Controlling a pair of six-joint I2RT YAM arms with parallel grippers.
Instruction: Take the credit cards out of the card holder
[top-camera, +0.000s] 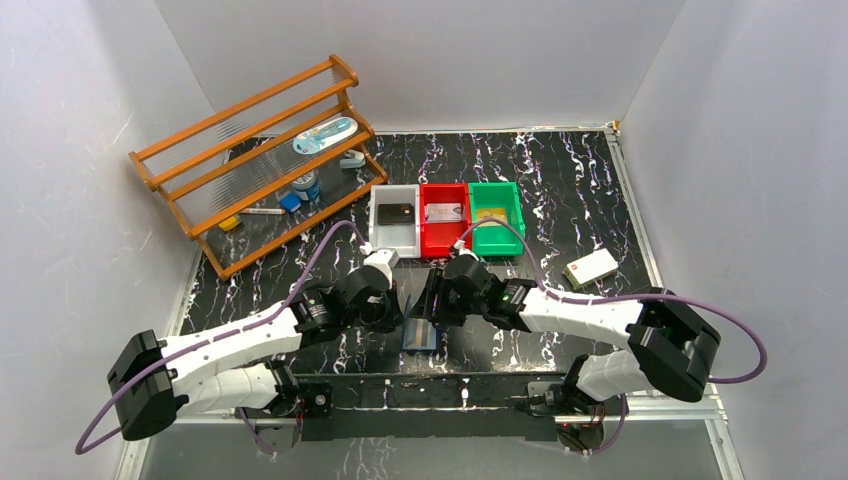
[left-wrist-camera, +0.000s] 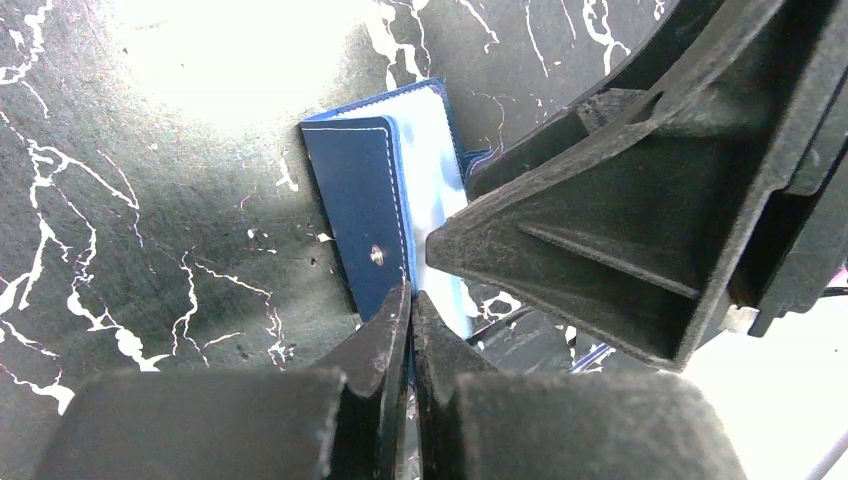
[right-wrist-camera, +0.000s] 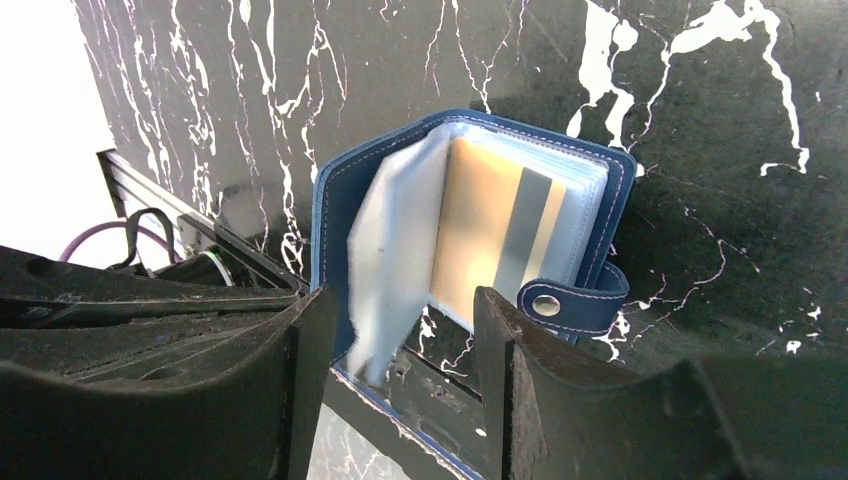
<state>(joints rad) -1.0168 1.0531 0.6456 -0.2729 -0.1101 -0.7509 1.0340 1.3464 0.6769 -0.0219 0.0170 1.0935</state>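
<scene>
Left gripper (left-wrist-camera: 410, 305): jaws closed tight, tips meeting on the near edge of the card holder (left-wrist-camera: 355, 200). It seems to be pinching the navy cover and propping the holder open.

Right gripper (right-wrist-camera: 405, 345): jaws standing open, straddling a loose pale-blue pocket leaf (right-wrist-camera: 385, 250). No clear contact with it.

Risks, as I am judging them:
- If the right jaws close here, they are likely catching the floppy leaf rather than the gold card (right-wrist-camera: 480, 230). A pull would then be dragging the whole holder, or tugging the cover out of the left pinch.
- The left pinch is sitting on the very edge of a thin cover. If it slips, the holder is probably folding shut over the card.
- The two grippers are crowding each other over one small thing, so fingers could be knocking together.
- The card is sitting deep in its sleeve behind cloudy plastic, offering little bare edge to grip.

Position: the holder is lying open on the black marbled table (right-wrist-camera: 700, 100) between the two grippers, near the front edge. The gold card, with its grey stripe, is resting in the thicker stack of pockets, just beyond the right jaws and toward the snap-strap side.

Further out: white bin (top-camera: 380, 238), red bin (top-camera: 428, 242) and green bin (top-camera: 516, 228) are standing side by side at the back. Each is holding a card.
</scene>
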